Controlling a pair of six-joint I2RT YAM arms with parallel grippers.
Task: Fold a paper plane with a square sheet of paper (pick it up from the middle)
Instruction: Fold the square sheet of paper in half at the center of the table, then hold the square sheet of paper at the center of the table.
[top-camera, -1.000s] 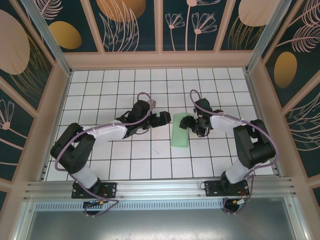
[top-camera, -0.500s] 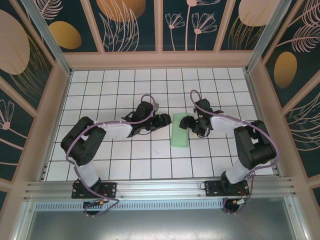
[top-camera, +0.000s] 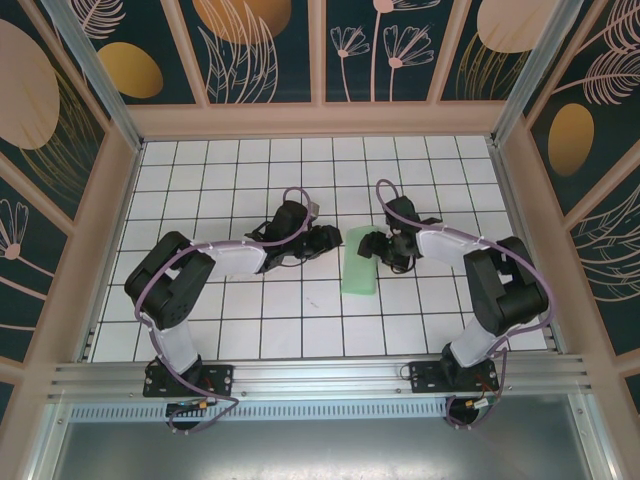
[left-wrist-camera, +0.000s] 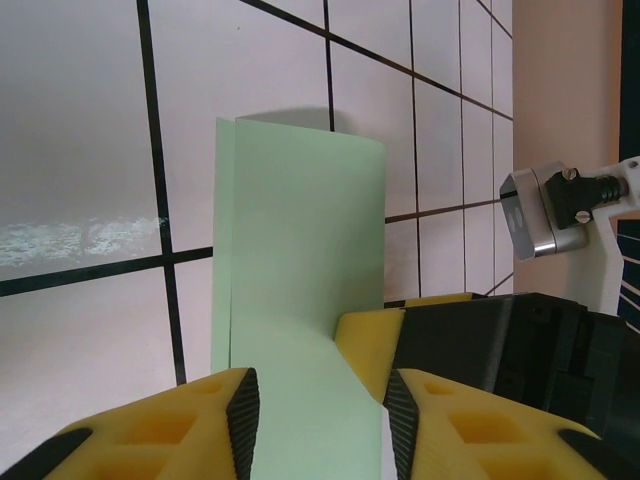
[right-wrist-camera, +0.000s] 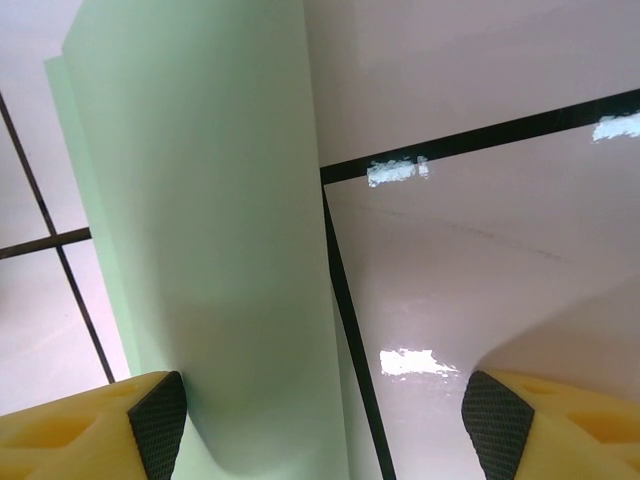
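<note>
For creasing, it seems, the folded square sheet of paper (left-wrist-camera: 300, 220) is touched, ungripped, by one finger of the wide-open right claw, with the half-open left claw (left-wrist-camera: 318, 420) hovering at its left edge.

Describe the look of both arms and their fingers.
The left arm and right arm match: black joint housings, white links between, a thin purple cable looping along each. The left fingers and right fingers are yellow blocks faced with dark grey pads.
</note>
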